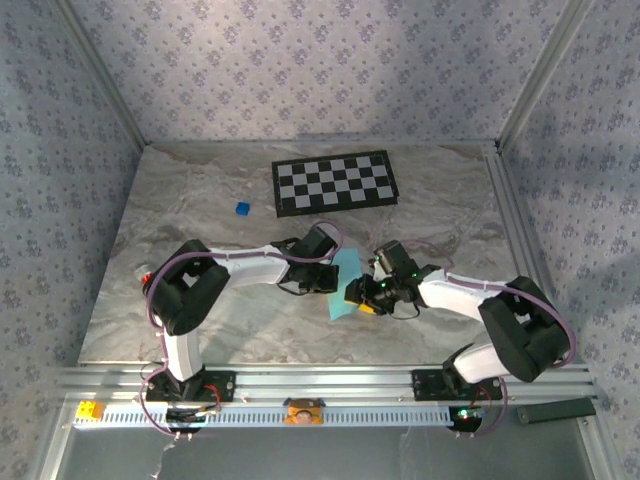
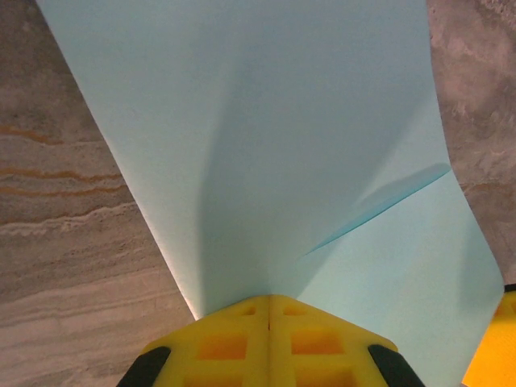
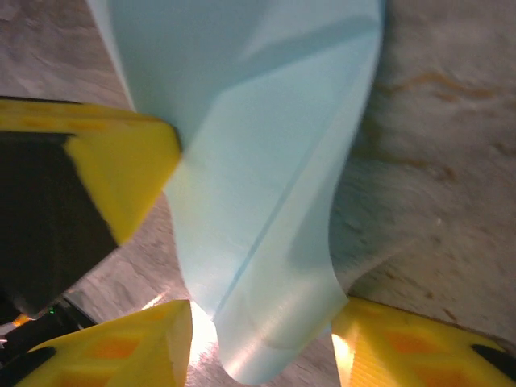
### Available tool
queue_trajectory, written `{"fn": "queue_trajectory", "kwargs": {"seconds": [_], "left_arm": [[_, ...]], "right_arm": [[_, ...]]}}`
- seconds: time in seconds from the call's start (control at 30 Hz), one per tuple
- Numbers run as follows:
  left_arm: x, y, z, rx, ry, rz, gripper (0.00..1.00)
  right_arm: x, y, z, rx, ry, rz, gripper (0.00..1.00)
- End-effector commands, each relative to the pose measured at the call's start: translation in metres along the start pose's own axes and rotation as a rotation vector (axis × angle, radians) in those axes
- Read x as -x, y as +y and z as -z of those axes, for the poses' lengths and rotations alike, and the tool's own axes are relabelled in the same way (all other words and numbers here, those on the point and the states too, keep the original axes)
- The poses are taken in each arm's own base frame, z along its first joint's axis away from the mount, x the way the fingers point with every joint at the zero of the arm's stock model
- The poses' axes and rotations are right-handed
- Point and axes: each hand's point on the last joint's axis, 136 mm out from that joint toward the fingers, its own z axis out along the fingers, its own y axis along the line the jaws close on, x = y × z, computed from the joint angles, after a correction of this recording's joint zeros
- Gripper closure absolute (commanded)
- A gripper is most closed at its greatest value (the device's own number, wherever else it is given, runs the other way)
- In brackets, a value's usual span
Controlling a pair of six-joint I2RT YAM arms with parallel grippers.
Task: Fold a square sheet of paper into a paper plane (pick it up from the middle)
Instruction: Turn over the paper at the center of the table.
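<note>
The sheet of paper [image 1: 342, 298] hangs over the table [image 1: 200, 200] between the 2 arms, bowed, with 1 slanted crease. Our left gripper [image 2: 270, 322] is clamped on its edge, while the right gripper [image 3: 262, 339] stands apart around its lower tip. We judge a skewed closing could crumple it, and a tug could pull it free.

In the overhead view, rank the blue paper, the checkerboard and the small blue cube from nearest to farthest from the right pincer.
1. Blue paper, right at the right pincer.
2. Checkerboard, at the table's far side.
3. Blue cube, far left.
</note>
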Motion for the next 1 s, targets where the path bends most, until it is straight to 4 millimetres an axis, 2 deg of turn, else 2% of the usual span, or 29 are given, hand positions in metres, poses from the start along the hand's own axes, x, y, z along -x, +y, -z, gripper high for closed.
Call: {"fn": "queue_trajectory", "kwargs": {"seconds": [0.0, 0.4, 0.97], "left_arm": [[-0.012, 0.010, -0.004, 0.045, 0.034, -0.008, 1.00], [-0.013, 0.011, -0.003, 0.044, 0.033, -0.007, 1.00], [-0.012, 0.010, -0.003, 0.041, 0.030, -0.007, 1.00]], "right_arm": [[0.013, 0.019, 0.000, 0.060, -0.030, 0.025, 0.47], [0.037, 0.019, -0.003, 0.094, -0.075, -0.002, 0.46], [0.053, 0.007, -0.005, 0.111, -0.117, -0.051, 0.51]]}}
